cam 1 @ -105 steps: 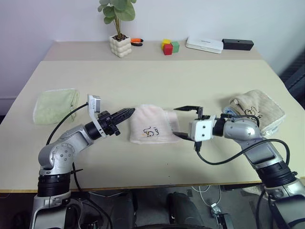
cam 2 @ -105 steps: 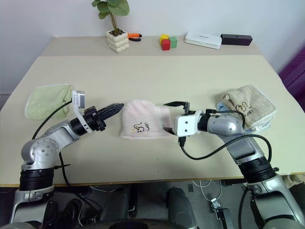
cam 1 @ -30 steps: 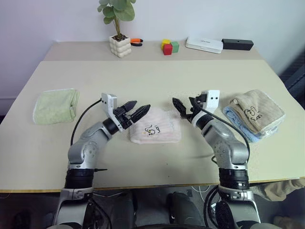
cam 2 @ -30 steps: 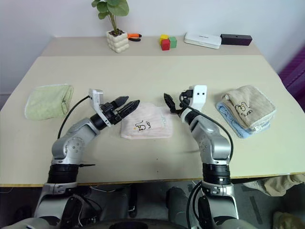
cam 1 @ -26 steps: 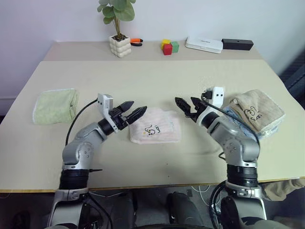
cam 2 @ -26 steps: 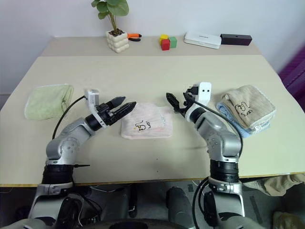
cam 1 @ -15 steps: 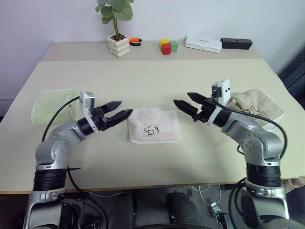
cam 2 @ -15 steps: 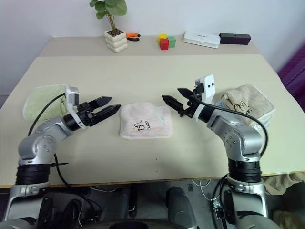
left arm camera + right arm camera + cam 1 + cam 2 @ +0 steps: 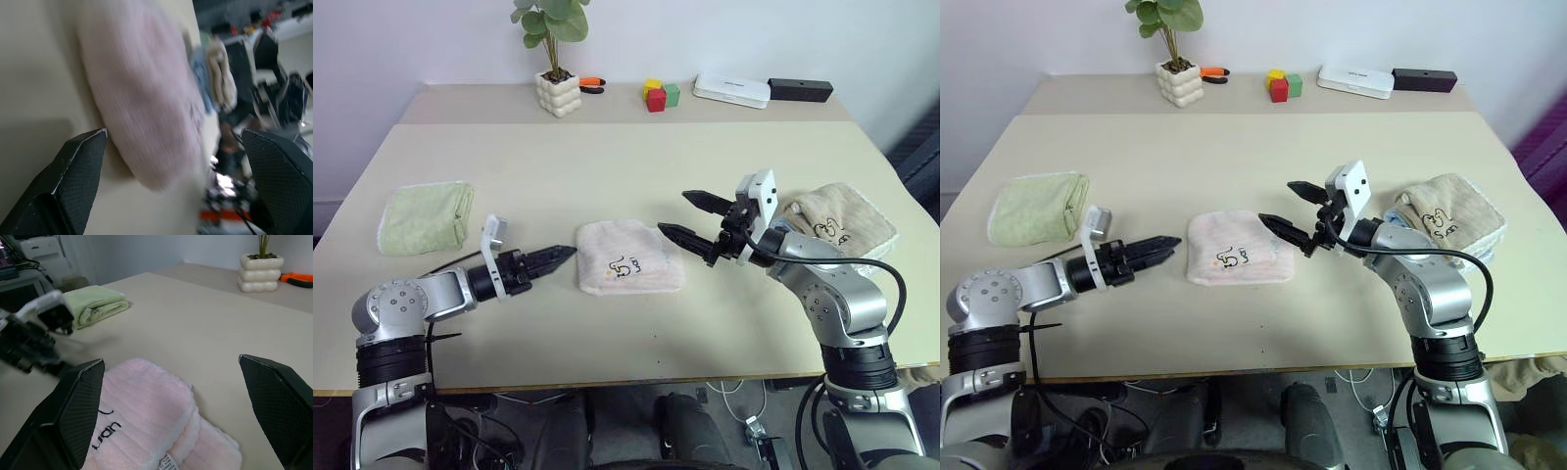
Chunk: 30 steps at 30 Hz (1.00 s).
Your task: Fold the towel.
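Both arms are built of rounded silver-grey metal segments joined by black rings at the joints. A black cable loops loosely along each forearm. Each wrist carries a small white boxy camera housing; the right one shows two dark round openings. The left end effector (image 9: 553,257) and the right end effector (image 9: 693,217) each end in two slim black tapered fingers (image 9: 80,396), whose inner faces bear a fine woven, carbon-like texture.
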Motion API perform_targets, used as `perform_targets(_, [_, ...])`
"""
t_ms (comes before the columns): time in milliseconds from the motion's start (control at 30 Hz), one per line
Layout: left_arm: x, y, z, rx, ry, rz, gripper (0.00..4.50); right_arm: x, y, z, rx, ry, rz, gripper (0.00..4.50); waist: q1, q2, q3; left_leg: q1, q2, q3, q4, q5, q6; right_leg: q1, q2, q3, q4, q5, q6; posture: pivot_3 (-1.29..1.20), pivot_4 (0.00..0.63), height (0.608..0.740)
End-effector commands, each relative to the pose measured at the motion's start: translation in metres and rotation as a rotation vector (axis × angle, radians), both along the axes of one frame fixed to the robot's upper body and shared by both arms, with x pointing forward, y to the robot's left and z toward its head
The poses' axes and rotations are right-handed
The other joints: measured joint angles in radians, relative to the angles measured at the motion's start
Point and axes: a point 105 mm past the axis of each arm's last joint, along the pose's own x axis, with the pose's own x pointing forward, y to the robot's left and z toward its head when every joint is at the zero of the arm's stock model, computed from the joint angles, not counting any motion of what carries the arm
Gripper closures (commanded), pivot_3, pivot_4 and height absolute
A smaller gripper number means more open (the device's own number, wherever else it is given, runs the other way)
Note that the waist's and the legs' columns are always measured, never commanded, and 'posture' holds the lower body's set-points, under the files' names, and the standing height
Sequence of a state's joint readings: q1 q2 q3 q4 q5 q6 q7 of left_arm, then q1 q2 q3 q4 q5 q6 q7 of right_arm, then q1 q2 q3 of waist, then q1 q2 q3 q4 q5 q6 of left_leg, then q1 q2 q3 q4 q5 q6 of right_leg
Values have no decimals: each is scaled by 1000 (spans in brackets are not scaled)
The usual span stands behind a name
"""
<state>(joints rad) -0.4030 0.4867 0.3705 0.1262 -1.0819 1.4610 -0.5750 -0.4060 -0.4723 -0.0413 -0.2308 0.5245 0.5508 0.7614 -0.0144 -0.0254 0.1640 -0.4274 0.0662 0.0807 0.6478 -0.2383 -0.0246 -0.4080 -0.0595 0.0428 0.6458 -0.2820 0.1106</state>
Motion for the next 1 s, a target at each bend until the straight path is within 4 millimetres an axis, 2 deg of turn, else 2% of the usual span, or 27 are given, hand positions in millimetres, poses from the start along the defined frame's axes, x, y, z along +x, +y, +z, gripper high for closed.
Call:
perform_targets(33, [3,3,1,-12,42,11,0,-4,1,14,4,-66,17,41,0,0,0,0,0,0,0,0,0,0,0,0,0,0,0,0,150,735])
perform_targets(133, [13,2,-1,-65,98,40,0,-22,-5,25,20,-104,107,41,4,0,0,0,-1,0,0,0,0,0,0,0,0,0,0,0,150,735])
perform_targets(233, [17,-3,-7,-46,123,44,0,-34,-12,21,-58,-122,172,41,5,0,0,0,-1,0,0,0,0,1,-1,0,0,0,0,0,150,735])
perform_targets(400, [20,-11,-13,-57,173,27,0,-33,-14,20,-84,-131,165,41,3,0,0,2,-2,-1,0,0,0,2,-1,0,0,0,-1,0,150,735])
perform_targets(567, [19,-24,-18,-56,191,-17,0,-43,-15,15,-111,-127,215,41,8,0,0,1,-3,-1,0,0,0,2,-3,0,0,0,-1,0,150,735])
perform_targets(1000, [22,-63,-32,-51,238,-123,0,-42,-13,14,-113,-140,203,41,28,0,-1,2,-4,-1,3,0,0,4,-4,0,-1,-2,-4,0,150,735])
